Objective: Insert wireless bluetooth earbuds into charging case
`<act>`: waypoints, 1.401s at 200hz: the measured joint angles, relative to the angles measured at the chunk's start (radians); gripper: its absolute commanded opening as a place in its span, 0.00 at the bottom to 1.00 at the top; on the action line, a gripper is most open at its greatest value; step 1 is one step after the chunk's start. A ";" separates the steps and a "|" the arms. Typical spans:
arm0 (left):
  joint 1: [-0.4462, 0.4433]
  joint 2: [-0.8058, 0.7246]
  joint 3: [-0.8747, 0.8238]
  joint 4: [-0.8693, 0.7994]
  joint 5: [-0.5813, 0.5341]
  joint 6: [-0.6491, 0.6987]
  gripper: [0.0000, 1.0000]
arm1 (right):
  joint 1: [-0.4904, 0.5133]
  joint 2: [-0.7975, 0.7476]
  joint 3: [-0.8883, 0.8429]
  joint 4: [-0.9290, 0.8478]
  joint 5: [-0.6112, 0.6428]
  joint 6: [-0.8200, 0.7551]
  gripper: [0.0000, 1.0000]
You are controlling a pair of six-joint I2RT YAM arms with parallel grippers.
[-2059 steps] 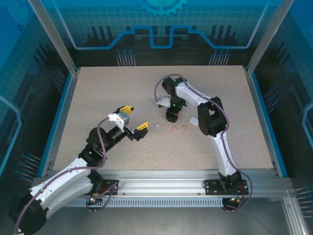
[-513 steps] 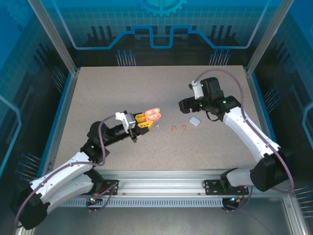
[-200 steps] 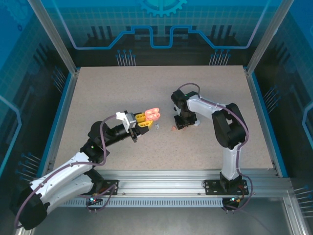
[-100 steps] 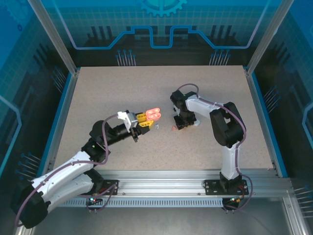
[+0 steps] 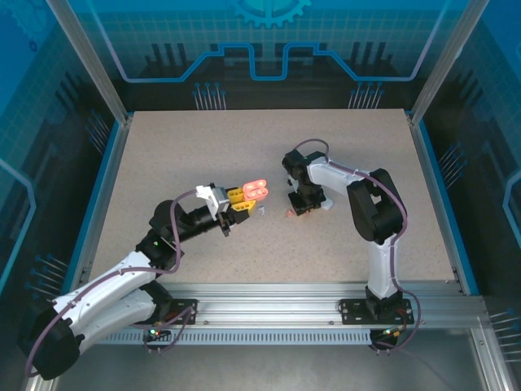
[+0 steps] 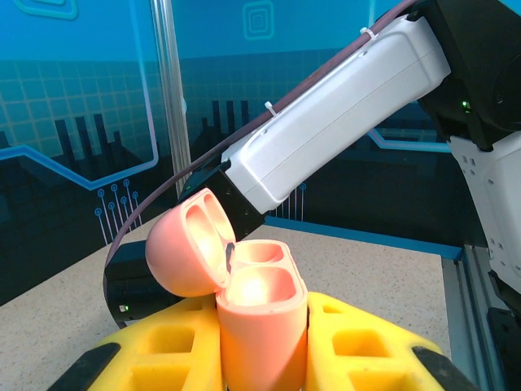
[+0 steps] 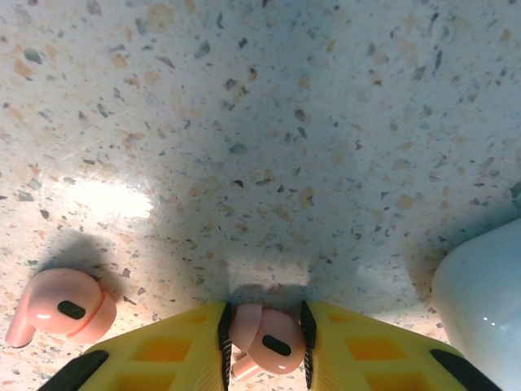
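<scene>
Table (image 5: 163, 155), speckled beige, carries the work. Right gripper (image 5: 302, 206) points straight down at it, so from above the arm hides what the fingers hold. The wrist view shows them clamped on a pink earbud (image 7: 269, 342), whose stem points to the lower left. Left gripper (image 5: 242, 201) hangs above the table and squeezes the pink case (image 6: 260, 318), with its lid (image 6: 189, 248) swung open. A white case (image 7: 484, 285), cut off at the frame edge, lies just beside the right fingers. The earbuds are glossy salmon-pink, each with a dark oval spot. I count two (one gripped, the second earbud (image 7: 61, 308) lying near it), and two cases. One pale speck (image 5: 262, 210) near the left fingers is too small to name.
</scene>
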 measured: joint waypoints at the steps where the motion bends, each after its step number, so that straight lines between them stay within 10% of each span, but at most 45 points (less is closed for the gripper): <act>1: 0.000 0.000 0.000 0.000 0.000 0.000 0.00 | 0.000 0.000 0.000 0.000 0.000 0.000 0.29; 178: 0.000 0.000 0.000 0.000 0.000 0.000 0.00 | 0.000 -0.030 -0.013 0.017 0.010 -0.012 0.20; 280: 0.000 0.062 0.000 0.071 0.002 -0.035 0.00 | 0.000 -0.523 -0.149 0.140 0.034 -0.168 0.19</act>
